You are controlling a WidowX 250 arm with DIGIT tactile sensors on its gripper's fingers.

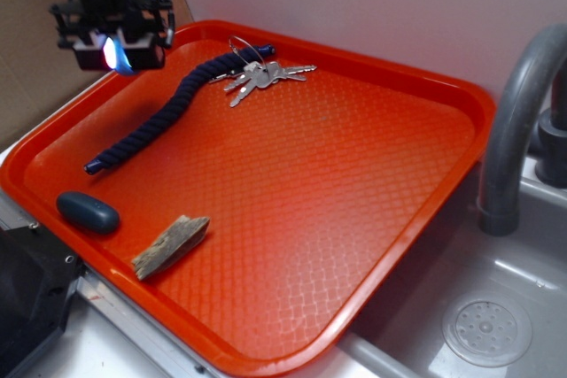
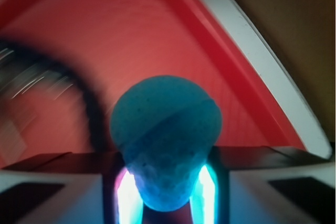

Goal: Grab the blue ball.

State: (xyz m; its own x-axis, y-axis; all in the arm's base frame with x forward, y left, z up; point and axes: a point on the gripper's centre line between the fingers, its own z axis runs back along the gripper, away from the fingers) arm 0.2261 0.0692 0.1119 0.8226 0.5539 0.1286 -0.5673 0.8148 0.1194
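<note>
Exterior view: we see the gripper (image 1: 118, 52) raised above the tray's (image 1: 416, 86) far left corner, clear of the surface. A light-blue patch shows between its fingers — the ball (image 1: 117, 52), clamped and off the tray.

Wrist view: the ball (image 2: 165, 140) fills the middle of the frame, seated between the two pads (image 2: 126, 198), which glow pale where they meet it. Fingers closed on it from both sides. Its surface looks finely dimpled. The rest of this view is motion-blurred; we make out red tray floor (image 2: 131, 30), a dark curved streak at left that is probably the rope (image 2: 89, 103), and the tray's rim running off to the right.

On the tray:
- rope (image 1: 168, 108), navy, twisted, lying in a loose curve from the far edge towards the left rim
- keys (image 1: 261, 75) on a ring, touching the rope's far end
- pebble (image 1: 88, 212), dark blue-grey, oval, near the left front rim
- wood piece (image 1: 171, 246), just beside the pebble, not touching it

Right of the tray — a grey faucet (image 1: 514, 121) and a sink (image 1: 487, 329) with a round drain.
</note>
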